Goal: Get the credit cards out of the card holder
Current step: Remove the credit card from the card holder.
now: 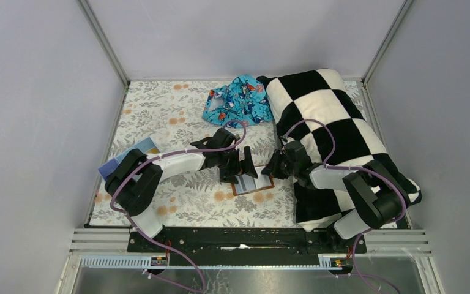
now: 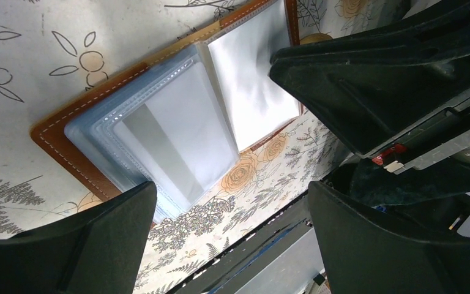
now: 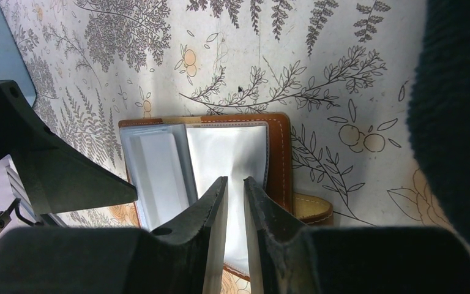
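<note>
The reddish-brown card holder (image 1: 254,184) lies open on the floral cloth between my two grippers. Its clear sleeves face up; it also shows in the left wrist view (image 2: 67,147) and the right wrist view (image 3: 279,159). A pale blue-grey credit card (image 2: 171,144) sits inside the stacked sleeves on one half, also in the right wrist view (image 3: 159,177). My left gripper (image 2: 231,190) (image 1: 240,168) is open wide and empty, just above that half. My right gripper (image 3: 235,180) (image 1: 268,166) has its fingers almost together, tips over the shiny other page (image 2: 254,79). Nothing shows between them.
A black-and-white checkered pillow (image 1: 330,135) fills the right side under the right arm. A blue patterned cloth (image 1: 237,101) lies at the back. A light-blue box (image 1: 128,158) sits at the left edge. The black front rail (image 1: 245,236) runs along the near edge.
</note>
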`<action>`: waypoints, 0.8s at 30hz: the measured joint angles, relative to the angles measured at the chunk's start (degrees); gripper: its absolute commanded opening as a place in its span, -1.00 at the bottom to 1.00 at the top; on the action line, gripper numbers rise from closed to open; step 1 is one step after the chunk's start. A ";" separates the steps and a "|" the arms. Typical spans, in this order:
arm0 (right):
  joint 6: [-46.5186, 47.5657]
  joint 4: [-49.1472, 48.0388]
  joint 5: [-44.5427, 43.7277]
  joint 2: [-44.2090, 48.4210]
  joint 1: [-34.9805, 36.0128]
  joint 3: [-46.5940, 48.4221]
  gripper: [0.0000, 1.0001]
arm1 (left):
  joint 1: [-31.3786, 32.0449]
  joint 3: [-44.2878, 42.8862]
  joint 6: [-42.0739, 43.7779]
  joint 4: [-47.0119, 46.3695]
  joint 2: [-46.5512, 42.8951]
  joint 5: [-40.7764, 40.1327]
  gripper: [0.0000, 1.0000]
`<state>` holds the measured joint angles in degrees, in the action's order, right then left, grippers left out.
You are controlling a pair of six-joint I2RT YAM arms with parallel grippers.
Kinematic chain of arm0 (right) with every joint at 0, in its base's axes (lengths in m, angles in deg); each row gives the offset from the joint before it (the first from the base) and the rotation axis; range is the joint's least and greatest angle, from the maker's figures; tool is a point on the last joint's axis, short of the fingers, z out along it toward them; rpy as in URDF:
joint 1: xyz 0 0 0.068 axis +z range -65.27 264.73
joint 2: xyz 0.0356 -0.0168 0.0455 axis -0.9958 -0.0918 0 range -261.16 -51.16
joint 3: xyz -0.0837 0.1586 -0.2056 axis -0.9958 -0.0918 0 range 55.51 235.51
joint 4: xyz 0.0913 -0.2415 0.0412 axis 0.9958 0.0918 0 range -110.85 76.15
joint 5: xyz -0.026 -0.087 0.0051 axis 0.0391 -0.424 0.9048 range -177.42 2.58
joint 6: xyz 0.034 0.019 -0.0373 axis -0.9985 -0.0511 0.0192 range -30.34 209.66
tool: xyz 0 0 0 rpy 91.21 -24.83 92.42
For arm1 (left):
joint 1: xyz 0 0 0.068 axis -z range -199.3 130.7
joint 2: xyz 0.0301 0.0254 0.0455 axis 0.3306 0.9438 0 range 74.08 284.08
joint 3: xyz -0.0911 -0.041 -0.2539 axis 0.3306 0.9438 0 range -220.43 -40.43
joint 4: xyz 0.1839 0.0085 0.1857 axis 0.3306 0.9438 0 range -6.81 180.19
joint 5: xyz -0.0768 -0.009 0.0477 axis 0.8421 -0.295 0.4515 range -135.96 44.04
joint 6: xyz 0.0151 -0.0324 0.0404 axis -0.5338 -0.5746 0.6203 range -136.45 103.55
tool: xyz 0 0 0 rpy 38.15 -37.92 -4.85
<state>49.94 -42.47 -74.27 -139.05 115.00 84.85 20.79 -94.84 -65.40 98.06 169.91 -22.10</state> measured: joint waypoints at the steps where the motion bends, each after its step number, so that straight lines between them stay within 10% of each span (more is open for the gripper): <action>1: 0.02 0.09 0.00 0.04 0.00 0.00 -0.52 | 0.00 0.00 0.07 0.13 -0.02 -0.13 0.97; 24: 0.46 2.49 -0.55 0.85 -0.87 0.37 -0.52 | 0.37 1.33 -6.86 -11.58 2.99 4.24 0.98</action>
<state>50.39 -39.98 -74.82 -138.20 114.12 85.22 21.16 -93.51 -72.26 86.48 172.90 -17.86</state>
